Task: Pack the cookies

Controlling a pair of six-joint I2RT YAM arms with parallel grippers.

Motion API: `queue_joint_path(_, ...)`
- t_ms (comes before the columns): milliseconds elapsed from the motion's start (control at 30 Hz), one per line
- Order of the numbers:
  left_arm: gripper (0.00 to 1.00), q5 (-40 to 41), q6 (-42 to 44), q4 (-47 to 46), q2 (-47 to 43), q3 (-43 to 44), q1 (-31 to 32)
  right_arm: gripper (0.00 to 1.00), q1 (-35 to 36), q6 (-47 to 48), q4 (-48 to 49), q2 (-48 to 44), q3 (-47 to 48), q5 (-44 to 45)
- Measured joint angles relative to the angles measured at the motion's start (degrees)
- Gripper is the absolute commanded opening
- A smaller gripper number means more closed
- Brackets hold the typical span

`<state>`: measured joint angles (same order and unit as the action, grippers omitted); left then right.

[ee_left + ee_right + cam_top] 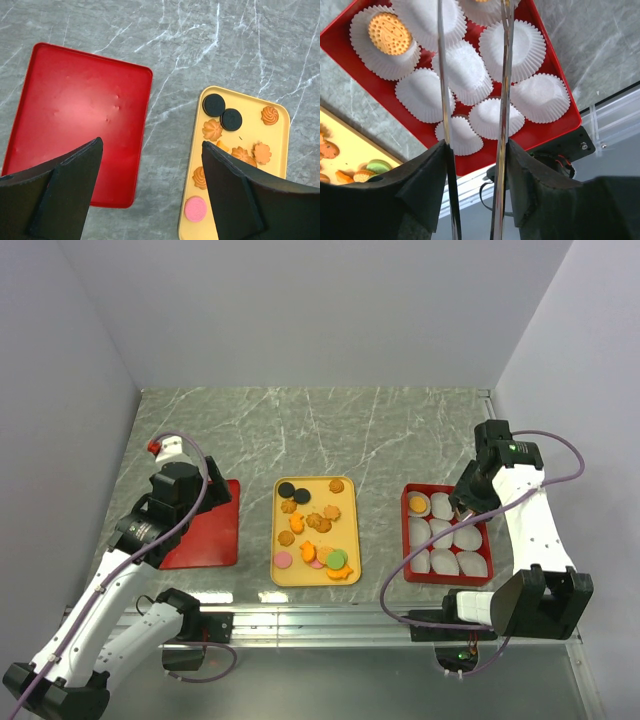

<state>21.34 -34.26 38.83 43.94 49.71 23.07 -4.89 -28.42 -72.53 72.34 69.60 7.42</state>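
Note:
The cookies (318, 523), orange, brown, black, pink and green, lie on a yellow tray (350, 540). My left gripper (152, 190) is open and empty, high above the gap between a red lid (80, 115) and the tray (250, 107). My right gripper (475, 150) is shut on metal tongs (442, 100), whose arms stand apart over a red box (555, 130) of white paper cups (465, 70). The tong tips run out of view. One round orange cookie (390, 34) lies in a corner cup and shows from above (418, 504).
The red lid (210, 530) lies flat left of the tray. The red box (408, 540) sits right of the tray. Grey walls enclose the marble table on three sides. A metal rail (330, 625) runs along the near edge.

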Motion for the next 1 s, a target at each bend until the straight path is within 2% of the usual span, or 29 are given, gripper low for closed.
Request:
queue_joint_path(300,0.86,0.5,-0.1,0.0,-0.7,0.0,0.0,0.59,0.0,0.2,0.2,0.2,0.5,0.1)
queue_joint_path(700,0.85,1.1,-0.5,0.0,-1.0,0.0,0.0,0.56,0.7,-0.2,-2.2,-1.3,9.5,-0.6)
queue_joint_path(833,0.85,1.1,-0.5,0.0,-1.0,0.0,0.0,0.56,3.7,-1.6,-3.7,-2.4,11.1,-1.5)
queue_joint_path(1000,0.85,1.1,-0.5,0.0,-1.0,0.0,0.0,0.56,12.8,-5.0,-4.9,-1.8,14.5,-1.9)
